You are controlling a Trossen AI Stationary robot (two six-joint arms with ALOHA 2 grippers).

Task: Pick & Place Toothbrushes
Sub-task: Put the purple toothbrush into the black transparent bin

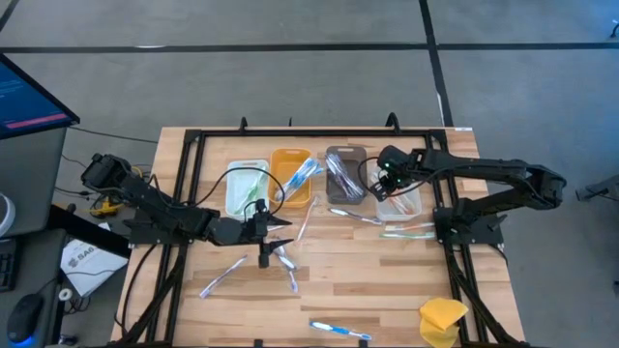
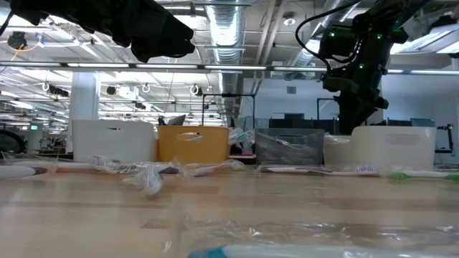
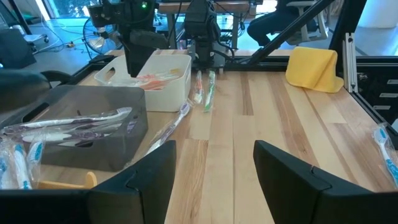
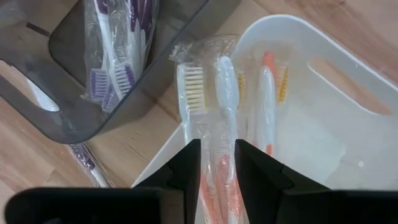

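We see the right claw (image 4: 214,163) pinching a wrapped orange toothbrush (image 4: 219,137) between its fingers, over the white bin (image 4: 311,106); left claw (image 3: 214,163) wide.

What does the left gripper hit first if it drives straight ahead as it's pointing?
Probably nothing close: the open left gripper faces bare table. The wrapped toothbrushes beside the white bin lie just off that line; the yellow lump sits off to the other side. Depth is unclear.
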